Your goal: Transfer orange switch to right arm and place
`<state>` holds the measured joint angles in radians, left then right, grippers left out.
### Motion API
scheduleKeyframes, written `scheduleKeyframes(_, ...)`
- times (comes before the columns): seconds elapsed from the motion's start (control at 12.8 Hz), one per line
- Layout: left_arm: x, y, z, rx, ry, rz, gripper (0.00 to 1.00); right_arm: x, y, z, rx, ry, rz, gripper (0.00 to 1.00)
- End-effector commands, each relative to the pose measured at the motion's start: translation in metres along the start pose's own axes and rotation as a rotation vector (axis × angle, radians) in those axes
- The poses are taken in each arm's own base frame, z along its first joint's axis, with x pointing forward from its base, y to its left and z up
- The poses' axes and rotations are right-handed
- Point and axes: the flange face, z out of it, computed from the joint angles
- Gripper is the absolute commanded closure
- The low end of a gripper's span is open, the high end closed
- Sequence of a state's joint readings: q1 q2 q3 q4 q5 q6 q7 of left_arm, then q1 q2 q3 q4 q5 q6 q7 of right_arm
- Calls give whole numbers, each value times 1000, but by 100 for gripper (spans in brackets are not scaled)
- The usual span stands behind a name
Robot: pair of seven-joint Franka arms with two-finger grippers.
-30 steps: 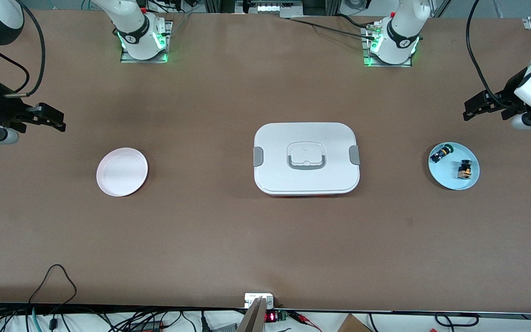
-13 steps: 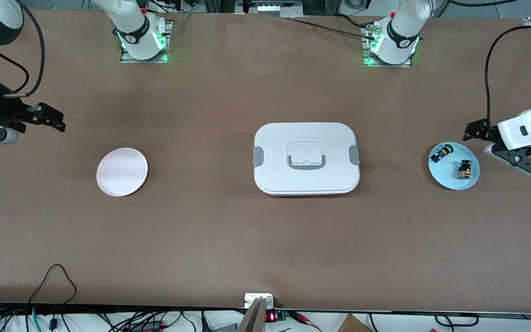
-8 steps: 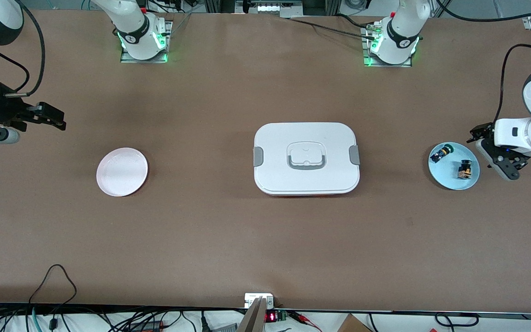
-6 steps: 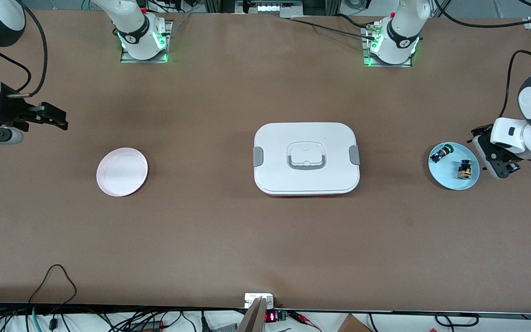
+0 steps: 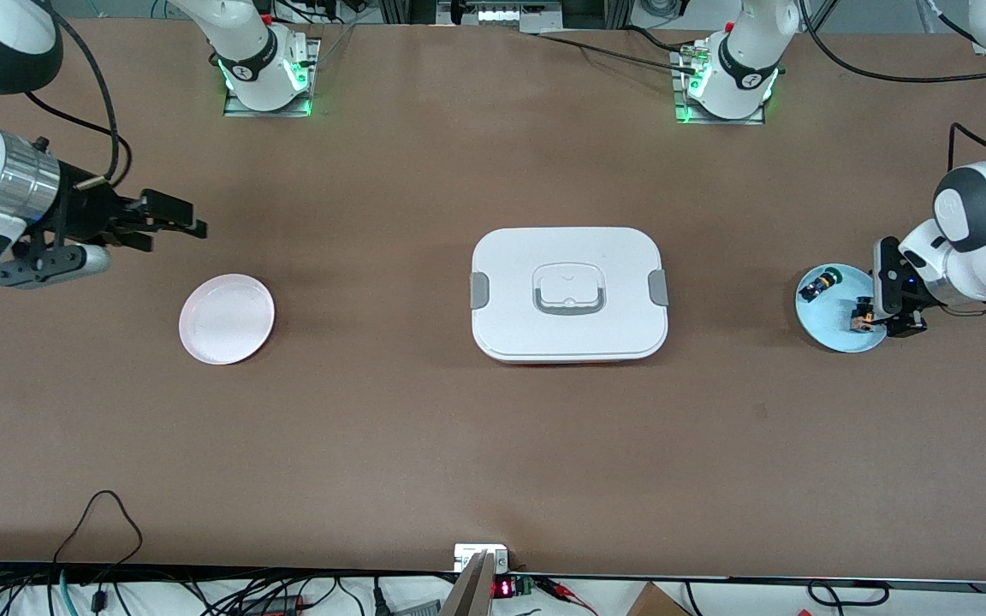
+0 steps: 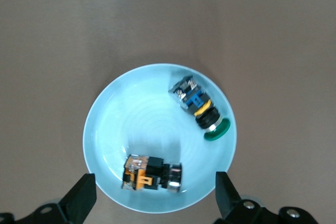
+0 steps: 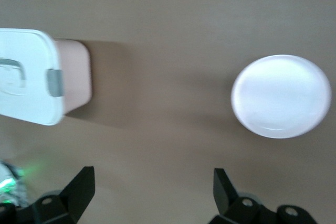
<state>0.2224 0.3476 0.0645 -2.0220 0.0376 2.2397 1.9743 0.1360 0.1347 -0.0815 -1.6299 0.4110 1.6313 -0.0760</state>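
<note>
Front view: brown table point(image 5: 424, 445); we count two plates, two switches, one white lidded box point(image 5: 568, 293). Orange switch point(image 5: 864, 315) on blue plate point(image 5: 835, 329), frame right, under left gripper point(image 5: 891, 295). Right gripper point(image 5: 169, 216), upper left, spread, hovers near white plate point(image 5: 227, 319).

Left wrist view: fingers point(image 6: 81, 200) spread; orange switch point(image 6: 149, 173) between them, long axis across gap; green-capped switch point(image 6: 201, 110) apart.

Right wrist view: white plate point(image 7: 282, 96), box point(image 7: 31, 77).

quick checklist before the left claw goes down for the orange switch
1. Left claw open: ok.
2. Left claw over the blue plate: ok.
3. orange switch lying in the plate, between the fingers' line: ok.
4. green-capped switch apart from the orange switch: ok.
5. Right claw open, up above the table near the pink plate, nothing in it: ok.
6. Height left above the switch: cannot tell.
</note>
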Motion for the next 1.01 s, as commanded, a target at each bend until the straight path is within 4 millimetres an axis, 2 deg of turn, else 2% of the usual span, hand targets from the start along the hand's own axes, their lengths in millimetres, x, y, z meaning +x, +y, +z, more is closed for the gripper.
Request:
scheduleKeyframes(0.0,-12,-2,19,25,-9,191,0,9,-4,14,170,-20,12,0)
scheduleKeyframes(0.23,-22,3,39,19,1,220,0,28,-24,39,487,-42,69,0)
scheduleKeyframes(0.39,-30,3,50,32,-7,207,0,36,-35,48,607,-44,88,0)
scheduleKeyframes(0.62,-35,3,57,41,-7,196,0,46,-61,66,741,-40,87,0)
scheduleKeyframes(0.86,-35,1,68,60,10,168,0,50,-104,90,865,-42,103,0)
scheduleKeyframes(0.94,-35,1,70,59,11,168,0,53,-117,104,913,-57,119,0)
